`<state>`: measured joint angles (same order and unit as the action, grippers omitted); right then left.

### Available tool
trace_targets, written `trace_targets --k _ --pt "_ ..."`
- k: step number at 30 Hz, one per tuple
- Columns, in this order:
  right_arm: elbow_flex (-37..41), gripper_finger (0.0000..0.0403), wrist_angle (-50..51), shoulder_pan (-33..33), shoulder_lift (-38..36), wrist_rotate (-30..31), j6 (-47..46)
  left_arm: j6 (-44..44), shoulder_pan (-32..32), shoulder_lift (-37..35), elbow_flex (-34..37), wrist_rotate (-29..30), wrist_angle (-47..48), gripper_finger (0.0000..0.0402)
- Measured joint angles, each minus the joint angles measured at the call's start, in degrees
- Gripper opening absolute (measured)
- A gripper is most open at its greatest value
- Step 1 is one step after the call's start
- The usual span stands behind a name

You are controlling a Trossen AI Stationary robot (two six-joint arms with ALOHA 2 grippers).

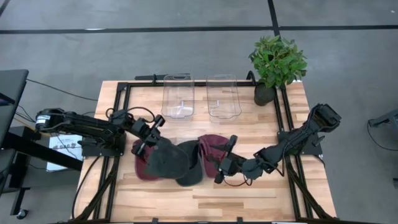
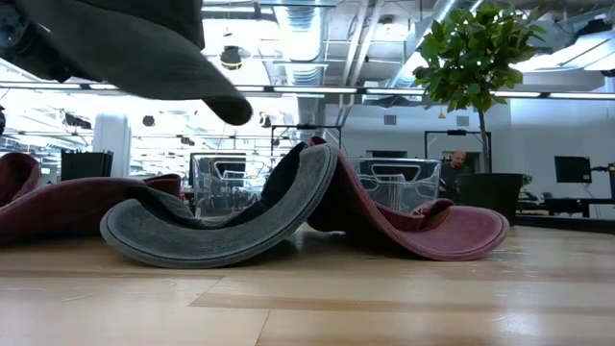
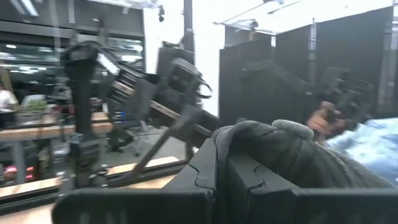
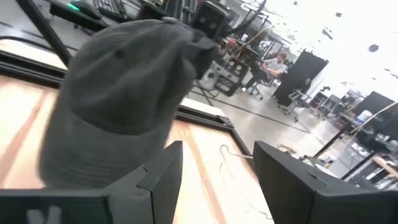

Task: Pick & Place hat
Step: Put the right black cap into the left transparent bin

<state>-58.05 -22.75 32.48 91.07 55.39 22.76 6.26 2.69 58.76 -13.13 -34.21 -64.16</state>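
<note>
Over desk (image 1: pixel 249 193) centre: left claw (image 1: pixel 153 142) clenched on grey cap (image 1: pixel 169 158), lifted; right claw (image 1: pixel 219 167) released beside maroon cap (image 1: pixel 211 148).

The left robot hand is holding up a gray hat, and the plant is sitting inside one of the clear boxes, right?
Not quite. The left gripper is holding up the gray hat, but the plant is not inside a clear box. The high view shows it standing in its own dark pot on the table, beside the two clear boxes.
</note>
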Motion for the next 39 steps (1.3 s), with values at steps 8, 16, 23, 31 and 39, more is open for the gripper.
trace_targets --k 8,16,23,31,39 --pt "-3.61 0.0166 4.06 -4.87 0.00 -13.48 2.49 0.00 -3.26 0.22 0.00 -1.63 2.27 0.0010" --pt "-8.39 0.0149 14.52 -12.71 0.00 -37.61 -1.90 0.00 -6.60 0.24 0.00 -1.63 4.98 0.0010" --pt "-9.74 0.0139 15.24 -16.19 0.00 -45.06 1.00 0.00 -7.27 1.65 0.00 0.97 8.85 0.0010" --pt "-9.82 0.0127 18.24 -18.49 0.00 -51.06 3.27 3.08 -7.11 7.46 0.02 4.22 9.23 0.0010" --pt "-9.82 0.0105 19.98 -20.40 0.00 -58.49 3.24 3.26 -7.12 10.51 0.02 4.21 8.95 0.0010"
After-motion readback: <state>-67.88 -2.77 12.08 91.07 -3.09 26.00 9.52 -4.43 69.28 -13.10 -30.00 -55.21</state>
